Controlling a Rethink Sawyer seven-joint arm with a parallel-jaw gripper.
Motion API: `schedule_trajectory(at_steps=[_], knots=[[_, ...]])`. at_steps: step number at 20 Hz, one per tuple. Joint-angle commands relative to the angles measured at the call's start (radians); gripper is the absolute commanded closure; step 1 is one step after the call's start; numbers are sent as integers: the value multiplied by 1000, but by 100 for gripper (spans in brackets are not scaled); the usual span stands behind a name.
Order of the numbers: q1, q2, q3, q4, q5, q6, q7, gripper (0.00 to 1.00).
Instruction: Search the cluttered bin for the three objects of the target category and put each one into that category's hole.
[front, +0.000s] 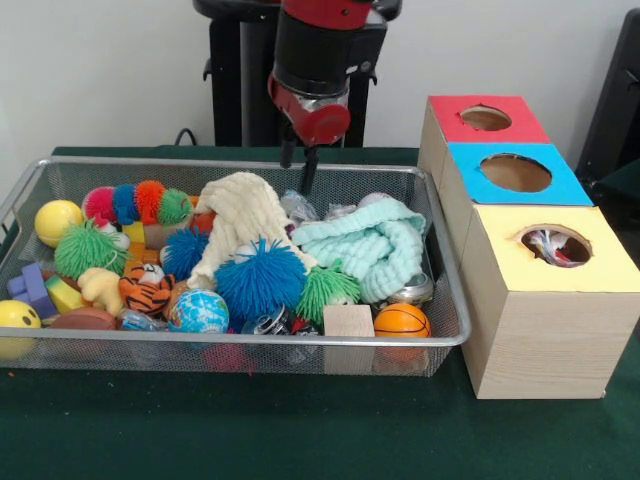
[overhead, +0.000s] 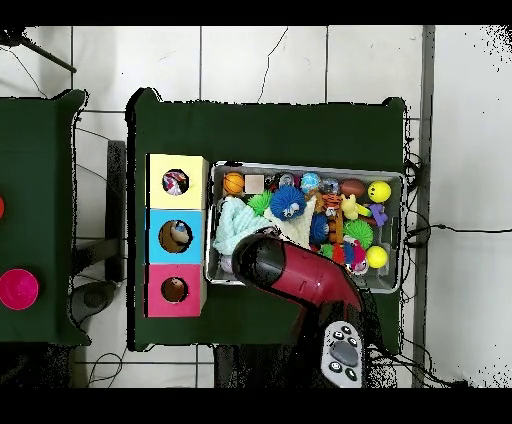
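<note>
Gripper (front: 302, 165) hangs over the far rim of the wire-mesh bin (front: 250, 163), just behind the clutter, holding nothing. Two dark fingers point down with a gap between them; fully open, empty.

Cream waffle cloth (front: 238, 222) is draped over the toys mid-bin, peaked up, so it's the easiest grab from above and sits just in front of the gripper. Mint knitted cloth (front: 368, 245) lies bunched beside it toward the boxes.

Yellow-topped box's hole (front: 556, 245) already shows something white with coloured spots inside, probably a polka-dot cloth. Can't tell whether that's one or two.

Blue hole (front: 516, 173) and red hole (front: 486, 118) are further back in the same row, tight against the bin's side.

In the overhead view the arm (overhead: 300, 275) covers the middle of the bin's lower edge, and the gripper itself is hidden beneath it. Anything buried under the koosh balls (front: 262, 282) isn't readable.
</note>
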Motion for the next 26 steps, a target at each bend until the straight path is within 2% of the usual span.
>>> schedule_trajectory(at_steps=[1, 4, 7, 9, 13, 17, 19, 22, 26], knots=[[-30, 82, 117, 100, -85, -102, -1, 0], [-41, 95, 128, 115, -99, -132, 9, 0], [-43, 97, 137, 120, -107, -105, 3, 0], [-30, 89, 144, 136, -98, -91, 25, 0], [41, 58, 127, 168, -70, -83, 91, 0], [67, 40, 126, 197, -52, -85, 111, 0], [58, 68, 128, 197, -61, -126, 103, 0], [9, 149, 152, 182, -86, -234, 81, 0], [-49, 237, 171, 133, -119, -310, 46, 0]])
